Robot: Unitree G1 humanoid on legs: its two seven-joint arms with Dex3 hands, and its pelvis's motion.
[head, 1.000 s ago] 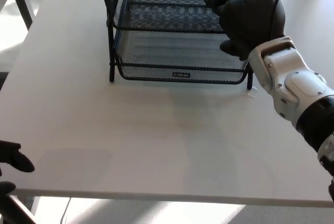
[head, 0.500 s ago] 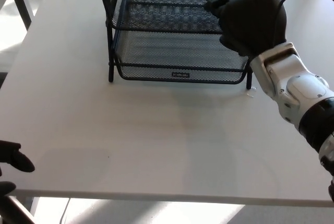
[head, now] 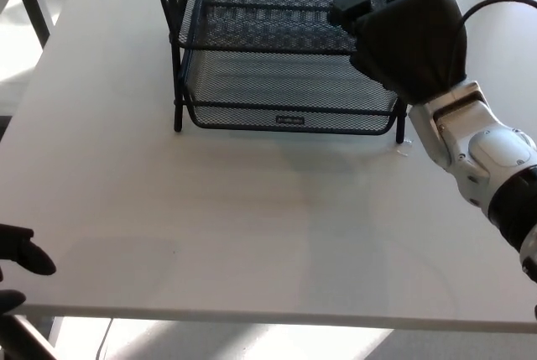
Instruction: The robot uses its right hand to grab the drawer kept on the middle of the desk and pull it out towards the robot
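A: Where is the drawer [head: 289, 33] sitting?

B: Middle tier of a black mesh rack [head: 285, 83], toward the far edge of the white desk [head: 210, 209], about midway across it. Its front rail is running just above the bottom tray [head: 289, 91], which is carrying a small label [head: 290, 120] on its front lip.

A: And the right robot hand [head: 407, 37]?

B: It is hovering over the rack's front right corner, back of the hand facing the camera. One finger [head: 348, 9] is reaching left across the drawer's front rail, another is showing at the top by the rack's right post. Whether the fingers are closing on the rail or only resting against it, I cannot tell; the palm is hiding the contact.

A: The arm behind it?

B: The white forearm [head: 478, 146] is coming in from the lower right, with a black cable [head: 503, 1] looping above the wrist.

A: Left robot hand [head: 18, 263]?

B: Just black fingertips at the near left edge of the desk, well apart from the rack. Too little is showing to tell its state.

A: Anything else?

B: A table leg [head: 33, 3] is showing at upper left.
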